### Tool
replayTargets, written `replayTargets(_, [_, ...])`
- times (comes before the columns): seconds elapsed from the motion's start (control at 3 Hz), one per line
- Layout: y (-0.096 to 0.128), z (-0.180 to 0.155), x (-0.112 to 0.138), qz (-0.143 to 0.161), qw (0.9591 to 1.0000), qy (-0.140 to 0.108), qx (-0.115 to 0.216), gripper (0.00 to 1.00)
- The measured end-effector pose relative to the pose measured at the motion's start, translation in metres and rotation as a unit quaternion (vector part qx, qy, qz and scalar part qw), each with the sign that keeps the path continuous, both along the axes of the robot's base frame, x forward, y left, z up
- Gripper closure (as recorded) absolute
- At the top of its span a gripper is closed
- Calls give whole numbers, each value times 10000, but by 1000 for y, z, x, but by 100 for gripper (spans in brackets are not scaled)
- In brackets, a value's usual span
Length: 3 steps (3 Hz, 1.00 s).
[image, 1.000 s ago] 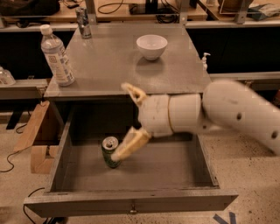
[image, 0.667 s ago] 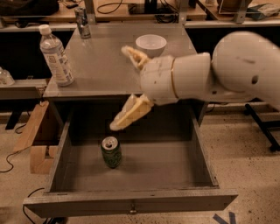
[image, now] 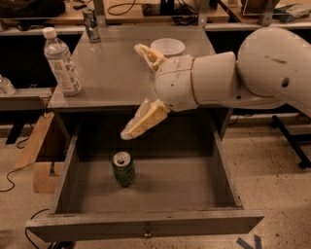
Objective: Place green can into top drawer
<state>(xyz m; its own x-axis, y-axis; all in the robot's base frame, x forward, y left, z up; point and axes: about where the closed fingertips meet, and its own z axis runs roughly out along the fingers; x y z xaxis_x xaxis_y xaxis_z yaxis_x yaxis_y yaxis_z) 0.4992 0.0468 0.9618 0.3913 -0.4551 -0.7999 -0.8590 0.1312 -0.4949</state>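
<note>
The place looks like a robotics lab or workshop rather than a home; a large white robot arm (image: 272, 68) reaches in from the right, its gripper (image: 132, 91) spread wide open at the near edge of a plain grey metal cabinet (image: 107, 78); the cabinet's top drawer (image: 146, 226) stands pulled out over a bare speckled floor (image: 272, 165); along the far side run wooden workbenches (image: 68, 18) strewn with dark cables (image: 127, 6); brown cardboard pieces (image: 35, 146) stand against the cabinet's left side; blue tape marks (image: 249, 241) sit on the near floor at the right.
</note>
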Motion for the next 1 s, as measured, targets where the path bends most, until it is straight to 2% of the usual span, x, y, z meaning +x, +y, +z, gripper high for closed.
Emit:
replayTargets(0.33, [-16, 2, 9, -279, 9996, 43, 16, 0])
replayTargets(0.67, [-84, 17, 41, -1373, 9902, 61, 240, 0])
replayTargets(1.0, [-186, 51, 101, -2931, 9550, -25, 456, 0])
